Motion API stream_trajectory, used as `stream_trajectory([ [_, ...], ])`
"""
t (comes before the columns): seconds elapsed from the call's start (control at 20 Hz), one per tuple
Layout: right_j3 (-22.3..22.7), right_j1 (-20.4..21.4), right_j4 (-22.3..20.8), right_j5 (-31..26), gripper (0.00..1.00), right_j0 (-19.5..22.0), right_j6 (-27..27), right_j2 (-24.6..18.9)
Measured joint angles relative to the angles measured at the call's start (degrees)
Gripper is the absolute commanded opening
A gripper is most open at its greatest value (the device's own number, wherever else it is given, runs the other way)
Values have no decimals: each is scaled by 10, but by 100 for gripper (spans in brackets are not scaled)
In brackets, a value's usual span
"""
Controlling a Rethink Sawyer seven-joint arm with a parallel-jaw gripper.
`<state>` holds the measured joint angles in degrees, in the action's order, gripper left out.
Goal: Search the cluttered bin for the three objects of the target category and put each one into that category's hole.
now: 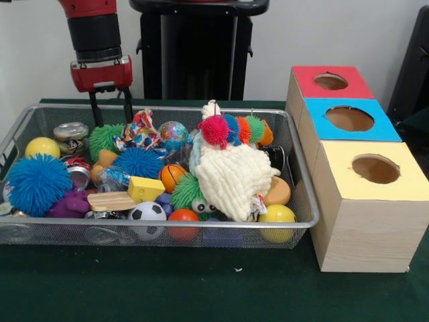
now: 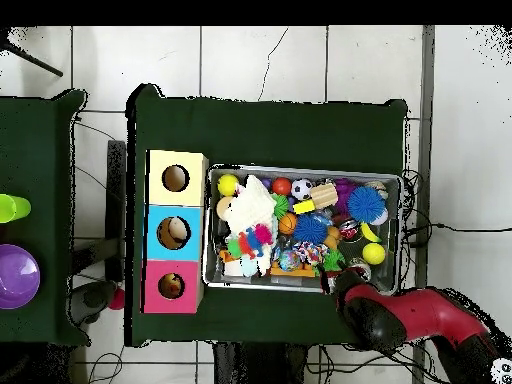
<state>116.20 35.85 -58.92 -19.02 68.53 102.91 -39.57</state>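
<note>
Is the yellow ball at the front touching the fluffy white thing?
Cannot tell. In the front view the yellow ball sits right beside the fluffy white toy, but small toys crowd the spot between them, hiding any contact.

My red and black arm [image 1: 94,30] drops in vertically at eleven o'clock, its black two-pronged claw [image 1: 111,107] pointing straight down, prongs spread apart and gripping nothing.

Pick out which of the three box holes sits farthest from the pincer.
The yellow-topped hole, at the row's end opposite the red-topped one, with the blue-topped hole between them. The pincer hangs over the bin's other end.
</note>
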Motion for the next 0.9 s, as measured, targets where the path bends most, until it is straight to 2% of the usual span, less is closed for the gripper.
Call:
stream_trajectory([
  [0.9,-5,4,-12,0,100,0,0,1],
])
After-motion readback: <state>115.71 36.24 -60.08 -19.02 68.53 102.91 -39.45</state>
